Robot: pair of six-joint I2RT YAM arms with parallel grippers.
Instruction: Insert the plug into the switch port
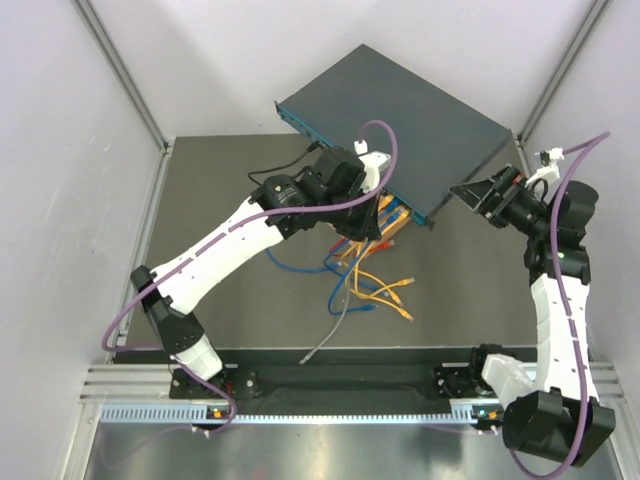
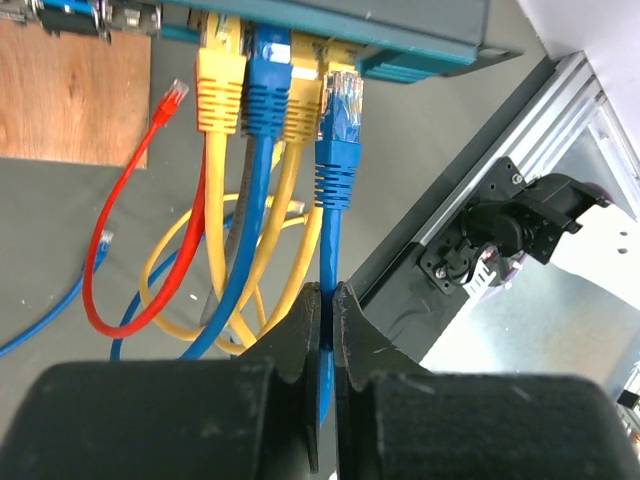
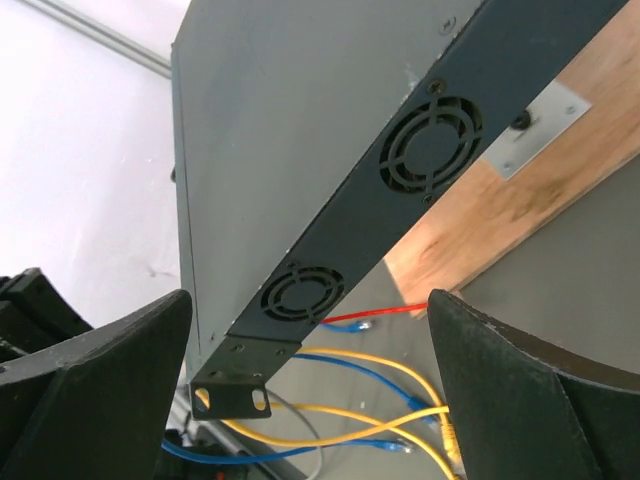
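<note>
- Top view: your switch sits at the back, turned at an angle. The left gripper is at its front face among the cables. The right gripper gapes at its right corner.
- Left wrist: your left gripper is clamped on a blue cable. Its blue plug stands at a switch port, rightmost beside the yellow plugs. It is not fully seated.
- Right wrist: your right gripper is spread wide and holds nothing. The switch corner lies between its fingers, over a wooden board.
</note>
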